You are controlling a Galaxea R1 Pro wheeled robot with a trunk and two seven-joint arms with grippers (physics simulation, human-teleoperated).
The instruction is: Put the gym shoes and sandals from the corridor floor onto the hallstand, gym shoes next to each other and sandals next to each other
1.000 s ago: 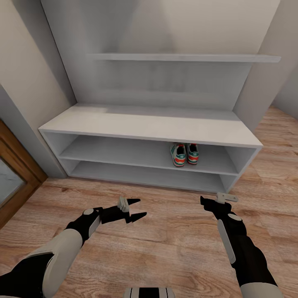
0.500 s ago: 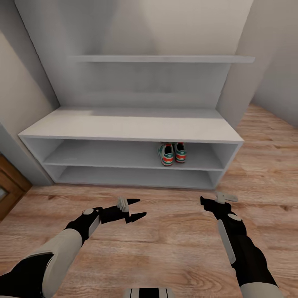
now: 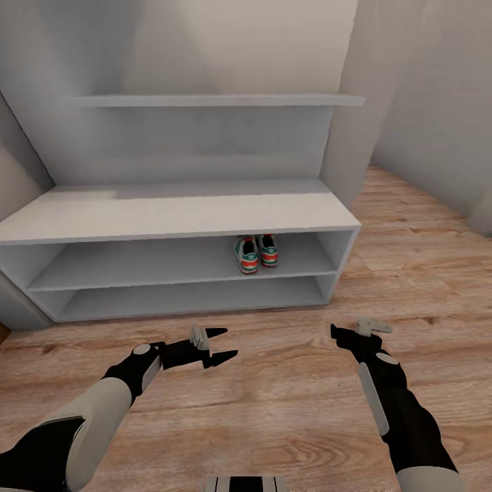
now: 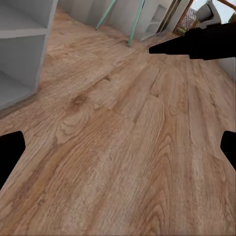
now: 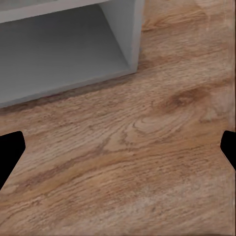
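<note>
Above the wood-plank corridor floor (image 3: 287,383), both arms are held forward and low in the head view, with nothing gripped. The left gripper (image 3: 217,344) points toward the middle of the scene, its two black fingers spread apart; the right gripper (image 3: 352,335) is seen nearly edge-on there, so its jaws cannot be judged from that view. In the right wrist view, two dark fingertips (image 5: 11,152) are seen at opposite edges with bare floor between them, so those jaws are apart as well. Beyond the arms, the pale grey hallstand (image 3: 171,215) is set against the wall, with a long bench top, two open tiers below and one upper ledge in sight. Two gym shoes (image 3: 257,253) are counted, side by side and touching, on the upper of the two tiers toward its right end, heels facing outward. From the left wrist view, the right gripper's black tip (image 4: 196,42) is seen across the planks, with two green slanted legs (image 4: 120,22) of some distant furniture behind it. An end corner of the hallstand's base (image 5: 123,34) is shown close up in the right wrist view.
</note>
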